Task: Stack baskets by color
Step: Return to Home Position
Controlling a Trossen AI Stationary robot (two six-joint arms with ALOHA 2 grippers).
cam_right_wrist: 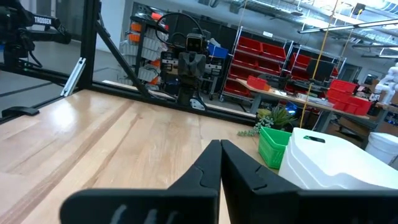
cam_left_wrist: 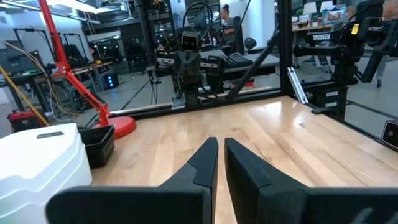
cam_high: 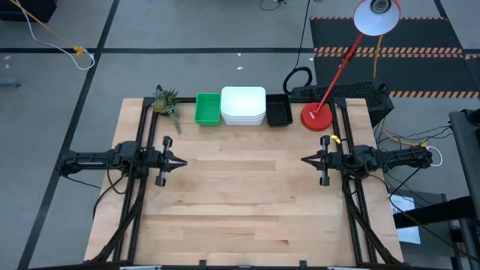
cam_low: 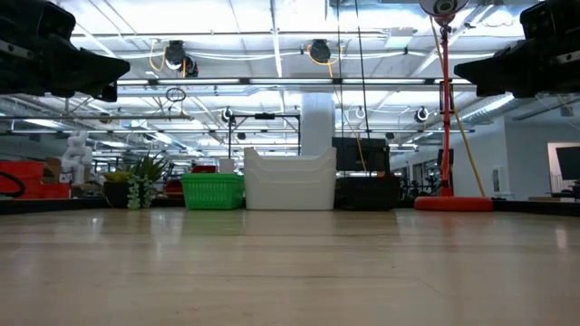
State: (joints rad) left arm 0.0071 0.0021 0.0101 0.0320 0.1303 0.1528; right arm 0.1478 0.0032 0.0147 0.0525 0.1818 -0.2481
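Three baskets stand side by side on their bottoms at the table's far edge: a green basket [cam_high: 208, 109] on the left, a larger white basket [cam_high: 243, 106] in the middle and a small black basket [cam_high: 278, 110] on the right. My left gripper [cam_high: 184, 161] hangs level above the table's left side, well short of the baskets, with a narrow gap between its fingertips [cam_left_wrist: 219, 144] and nothing in it. Opposite it, over the right side, my right gripper [cam_high: 304, 160] points level at it with its fingers shut [cam_right_wrist: 220, 144] and holding nothing.
A red lamp base [cam_high: 316, 117] stands right of the black basket, and its arm leans up toward the far right. Left of the green basket lies a small plant [cam_high: 166, 103]. Dark frame rails [cam_high: 142, 187] run along both table sides. Bare wood lies between the grippers.
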